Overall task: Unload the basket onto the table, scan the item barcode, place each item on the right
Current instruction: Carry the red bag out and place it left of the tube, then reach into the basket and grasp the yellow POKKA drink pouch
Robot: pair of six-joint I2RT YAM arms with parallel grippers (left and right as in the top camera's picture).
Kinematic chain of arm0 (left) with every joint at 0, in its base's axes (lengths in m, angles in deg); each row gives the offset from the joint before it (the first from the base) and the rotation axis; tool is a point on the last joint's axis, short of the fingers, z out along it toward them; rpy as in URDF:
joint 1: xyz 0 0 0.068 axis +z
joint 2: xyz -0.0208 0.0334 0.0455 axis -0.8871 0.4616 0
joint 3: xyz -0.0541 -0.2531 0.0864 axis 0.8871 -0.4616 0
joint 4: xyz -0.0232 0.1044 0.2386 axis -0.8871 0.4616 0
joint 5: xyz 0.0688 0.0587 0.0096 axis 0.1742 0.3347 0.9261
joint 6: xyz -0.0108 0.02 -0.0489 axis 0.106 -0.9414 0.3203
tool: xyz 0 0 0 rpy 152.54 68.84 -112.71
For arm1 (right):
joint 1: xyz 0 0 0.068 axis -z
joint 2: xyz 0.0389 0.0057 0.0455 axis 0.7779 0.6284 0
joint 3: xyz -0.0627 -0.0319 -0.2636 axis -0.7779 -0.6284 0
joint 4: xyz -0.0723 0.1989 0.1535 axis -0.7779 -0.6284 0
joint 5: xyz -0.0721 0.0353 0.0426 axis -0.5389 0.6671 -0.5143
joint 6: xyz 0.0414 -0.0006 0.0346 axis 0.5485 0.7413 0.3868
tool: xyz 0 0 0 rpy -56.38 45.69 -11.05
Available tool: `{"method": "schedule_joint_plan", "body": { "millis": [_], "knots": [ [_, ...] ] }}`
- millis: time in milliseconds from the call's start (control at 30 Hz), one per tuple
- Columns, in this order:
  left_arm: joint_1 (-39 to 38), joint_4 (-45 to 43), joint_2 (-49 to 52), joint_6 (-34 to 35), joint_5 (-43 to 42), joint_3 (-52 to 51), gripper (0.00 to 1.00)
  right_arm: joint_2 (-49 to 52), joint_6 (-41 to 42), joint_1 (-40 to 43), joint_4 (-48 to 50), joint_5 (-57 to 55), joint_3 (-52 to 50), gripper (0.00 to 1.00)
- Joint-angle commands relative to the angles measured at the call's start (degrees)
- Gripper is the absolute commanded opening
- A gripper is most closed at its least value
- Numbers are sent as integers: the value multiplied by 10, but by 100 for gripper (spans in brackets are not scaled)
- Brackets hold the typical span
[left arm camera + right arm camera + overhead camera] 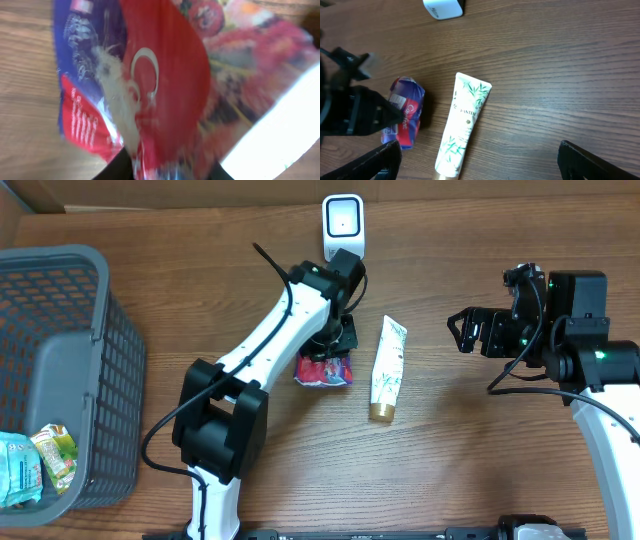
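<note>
**Overhead view.** My left gripper (335,345) is lowered over the packet (322,369), a red and blue pouch seen at my fingers against the table (480,460) near the middle. The scanner (343,225), a small white unit, stands at the far edge of the table, beyond the packet and apart from it. A white tube (387,365) with a green leaf print and a gold cap lies just to the right of the packet, not touching it, cap end toward the near edge. My right gripper (458,332) hovers over bare wood to the right of the tube, jaws spread wide and holding nothing. A grey basket (110,380) stands at the left edge, with a few pale green packs in its near corner.

**Left wrist view.** The packet (165,85) fills the frame, blurred, with wood showing on the left. The dark tips of my fingers (117,170) flank its lower end. I cannot tell whether they grip it or only stand beside it.

**Right wrist view.** My two fingers (590,162) sit in the bottom corners, far apart. Between them lies the tube (465,125); the packet (404,112) is to its left beneath the left arm, and the scanner (444,7) is at the top edge.
</note>
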Motion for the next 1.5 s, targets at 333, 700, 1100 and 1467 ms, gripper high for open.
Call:
{"method": "schedule_joint_plan", "body": {
  "millis": [333, 700, 1100, 1467],
  "knots": [
    [97, 213, -106, -89, 32, 361, 62, -2, 2, -2, 3, 3, 15, 100],
    [367, 266, -268, -158, 91, 410, 100, -2, 2, -2, 3, 3, 15, 100],
    [726, 217, -357, -175, 17, 135, 100, -2, 2, -2, 3, 3, 15, 100],
    [782, 42, -347, -168, 38, -101, 99, -2, 2, -2, 3, 3, 15, 100]
  ]
}}
